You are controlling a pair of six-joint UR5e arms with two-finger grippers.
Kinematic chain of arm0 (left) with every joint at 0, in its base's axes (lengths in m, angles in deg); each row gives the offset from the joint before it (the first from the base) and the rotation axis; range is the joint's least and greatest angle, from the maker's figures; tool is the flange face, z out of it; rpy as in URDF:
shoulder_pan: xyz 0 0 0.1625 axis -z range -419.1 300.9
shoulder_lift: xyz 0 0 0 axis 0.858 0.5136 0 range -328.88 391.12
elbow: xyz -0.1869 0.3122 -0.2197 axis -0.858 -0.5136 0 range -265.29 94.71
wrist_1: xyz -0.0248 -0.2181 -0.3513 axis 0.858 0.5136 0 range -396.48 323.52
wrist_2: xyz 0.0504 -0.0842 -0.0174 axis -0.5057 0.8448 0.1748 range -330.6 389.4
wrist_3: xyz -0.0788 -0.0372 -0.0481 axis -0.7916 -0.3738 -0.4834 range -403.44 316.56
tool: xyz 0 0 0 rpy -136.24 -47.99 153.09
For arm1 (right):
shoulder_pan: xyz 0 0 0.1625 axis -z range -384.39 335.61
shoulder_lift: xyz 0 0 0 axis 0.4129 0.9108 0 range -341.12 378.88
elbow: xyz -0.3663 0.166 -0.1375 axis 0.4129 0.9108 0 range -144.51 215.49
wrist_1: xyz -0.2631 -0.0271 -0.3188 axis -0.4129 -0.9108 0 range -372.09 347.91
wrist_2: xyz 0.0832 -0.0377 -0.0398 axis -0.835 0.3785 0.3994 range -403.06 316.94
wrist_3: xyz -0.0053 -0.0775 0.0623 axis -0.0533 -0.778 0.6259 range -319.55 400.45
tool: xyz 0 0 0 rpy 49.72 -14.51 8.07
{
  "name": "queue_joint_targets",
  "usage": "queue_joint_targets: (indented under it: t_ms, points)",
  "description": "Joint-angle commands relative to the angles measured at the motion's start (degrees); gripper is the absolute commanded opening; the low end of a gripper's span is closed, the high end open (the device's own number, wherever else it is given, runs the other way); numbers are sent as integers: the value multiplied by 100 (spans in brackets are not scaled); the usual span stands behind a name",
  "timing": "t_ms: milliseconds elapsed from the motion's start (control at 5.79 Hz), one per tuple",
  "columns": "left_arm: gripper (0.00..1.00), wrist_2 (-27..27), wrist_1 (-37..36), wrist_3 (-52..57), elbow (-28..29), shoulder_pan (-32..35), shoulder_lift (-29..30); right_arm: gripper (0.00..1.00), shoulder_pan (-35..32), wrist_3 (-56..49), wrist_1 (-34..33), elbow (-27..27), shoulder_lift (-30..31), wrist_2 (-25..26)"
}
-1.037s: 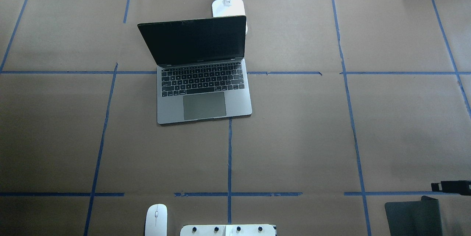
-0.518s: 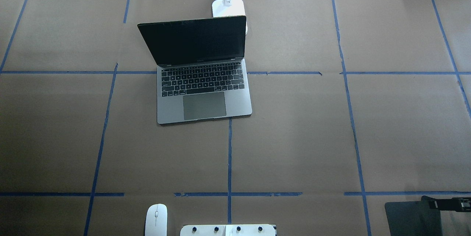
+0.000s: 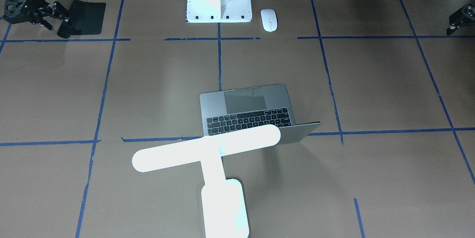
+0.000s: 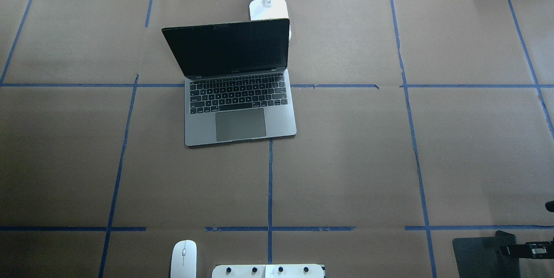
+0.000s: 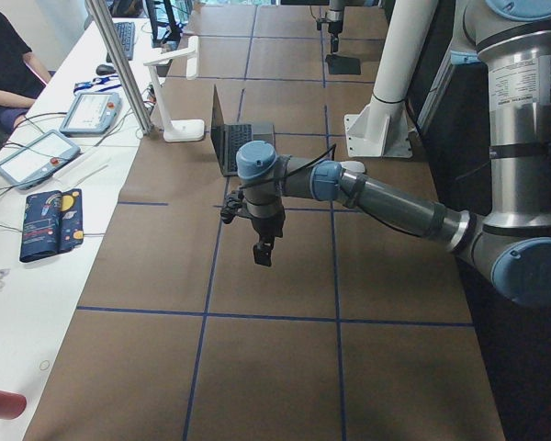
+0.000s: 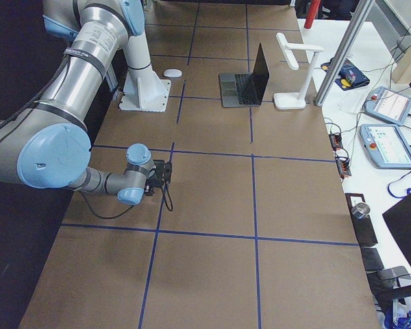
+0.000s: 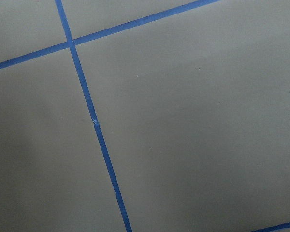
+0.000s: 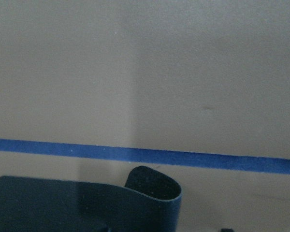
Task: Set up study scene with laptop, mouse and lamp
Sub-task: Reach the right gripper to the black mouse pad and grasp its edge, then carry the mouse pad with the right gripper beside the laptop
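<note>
The grey laptop (image 4: 240, 109) stands open on the brown paper, screen dark. Right behind its lid is the white lamp (image 4: 268, 8); the front-facing view shows its bar head (image 3: 206, 148) over the lid's edge. The white mouse (image 4: 183, 259) lies at the near edge, left of the pedestal. My right gripper (image 4: 504, 250) hovers low over the right edge of the black mouse pad (image 4: 482, 256), and its fingers (image 3: 61, 16) look spread and hold nothing. My left gripper (image 3: 453, 25) hangs over bare paper far to the left. It holds nothing, but only part of it shows, so I cannot tell whether it is open.
One corner of the mouse pad (image 8: 152, 186) curls up. The white bolted pedestal block (image 4: 268, 271) sits at the near middle edge. Blue tape lines (image 4: 270, 182) grid the paper. A side table (image 5: 46, 156) with tablets and a seated person lies beyond the lamp.
My right gripper has moved toward the table's near edge and now sits over the mouse pad's right side. Laptop, lamp and mouse have not moved.
</note>
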Motion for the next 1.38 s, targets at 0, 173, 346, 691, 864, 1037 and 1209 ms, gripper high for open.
queue_joint_targets:
  t_ms: [0, 173, 346, 691, 864, 1037, 1209]
  points:
    - [100, 0, -2, 0, 0, 1, -6, 0, 12, 11, 298, -20, -3, 6]
    - [100, 0, -2, 0, 0, 1, -6, 0, 3, 11, 308, -20, 6, 15]
    - [100, 0, -2, 0, 0, 1, -6, 0, -14, 11, 413, -37, 6, 15]
    - [100, 9, 7, -8, -8, 1, 3, 0, -642, 11, 721, -46, -290, 24]
    - [100, 9, -1, -8, 0, 1, 12, 0, -1065, 2, 713, -11, -667, -89]
    - [100, 9, -2, -17, 0, -8, 29, 0, -1330, 2, 626, 32, -984, -169]
    - [100, 26, -2, -17, 0, -8, 29, 0, -1533, 2, 312, 103, -1274, -222]
